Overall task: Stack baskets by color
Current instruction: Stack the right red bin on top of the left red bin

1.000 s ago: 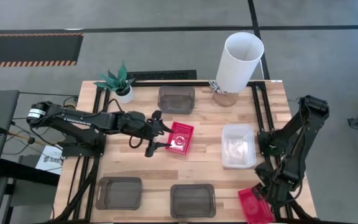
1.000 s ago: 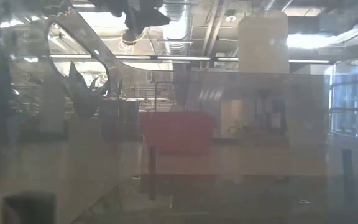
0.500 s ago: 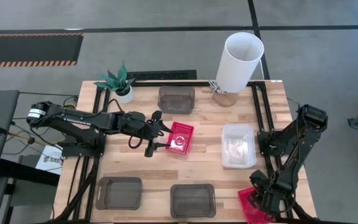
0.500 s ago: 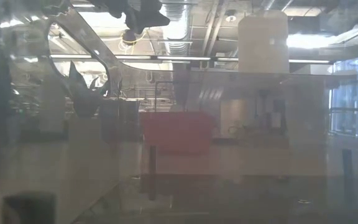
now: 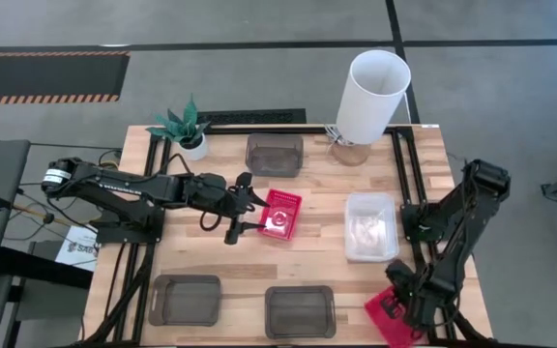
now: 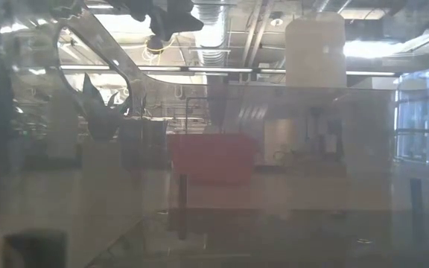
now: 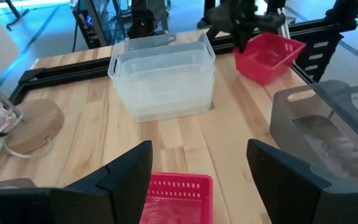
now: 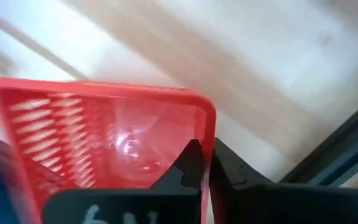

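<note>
Two red baskets show. One rests flat at the table's middle, and my left gripper stands open just left of it, its fingers on either side of the basket's near wall without touching. The other red basket is at the near right corner with my right gripper shut on it. A clear basket sits right of centre. Dark grey baskets lie at the far middle, near left and near centre. My right gripper pinches the red basket's side wall close to a corner of the rim, one finger inside the basket and one outside. The fingers come from above, pointing down. The basket sits tilted in the hold; whether it is clear of the table I cannot tell.
A tall white cylinder on a round wooden base stands at the far right, and a small potted plant at the far left. Black rails run along the table's edges. Bare wood lies between the baskets.
My right gripper has sunk onto the red basket at the near right corner. That basket has slid a little toward the table's left and turned about. My left arm and the other baskets have kept still.
</note>
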Robot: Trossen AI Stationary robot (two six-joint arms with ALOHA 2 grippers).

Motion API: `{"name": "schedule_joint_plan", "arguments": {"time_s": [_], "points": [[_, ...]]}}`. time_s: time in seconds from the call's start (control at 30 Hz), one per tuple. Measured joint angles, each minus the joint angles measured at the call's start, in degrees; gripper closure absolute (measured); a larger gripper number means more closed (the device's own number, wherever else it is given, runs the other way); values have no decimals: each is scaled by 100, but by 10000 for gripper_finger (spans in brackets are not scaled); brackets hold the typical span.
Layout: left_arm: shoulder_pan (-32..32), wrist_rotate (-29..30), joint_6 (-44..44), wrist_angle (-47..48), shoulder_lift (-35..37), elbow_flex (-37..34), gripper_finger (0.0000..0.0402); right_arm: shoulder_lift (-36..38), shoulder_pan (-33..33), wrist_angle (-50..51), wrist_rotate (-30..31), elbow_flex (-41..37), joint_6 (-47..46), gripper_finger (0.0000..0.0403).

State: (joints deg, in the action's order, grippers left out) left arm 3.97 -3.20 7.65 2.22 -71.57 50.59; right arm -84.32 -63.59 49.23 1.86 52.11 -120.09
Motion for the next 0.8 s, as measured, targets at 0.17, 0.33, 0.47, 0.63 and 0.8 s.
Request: {"name": "schedule_joint_plan", "arguments": {"time_s": [0.17,0.33,0.47,0.63,0.8], "points": [[-19,-17,49,-65,0,11,152,608,96,307,264,284,533,389],[-92,-49,52,-38,18,120,152,1183,91,506,984,696,1470,390],[-232,-59,94,68,259,113,152,1686,183,197,2720,805,2987,395],[-640,-604,579,-202,743,-528,152,2059,789,-399,4601,805,5145,394],[-1275,-905,-89,-1624,1202,-1448,152,2132,2391,-1672,4422,803,6435,394]]}}
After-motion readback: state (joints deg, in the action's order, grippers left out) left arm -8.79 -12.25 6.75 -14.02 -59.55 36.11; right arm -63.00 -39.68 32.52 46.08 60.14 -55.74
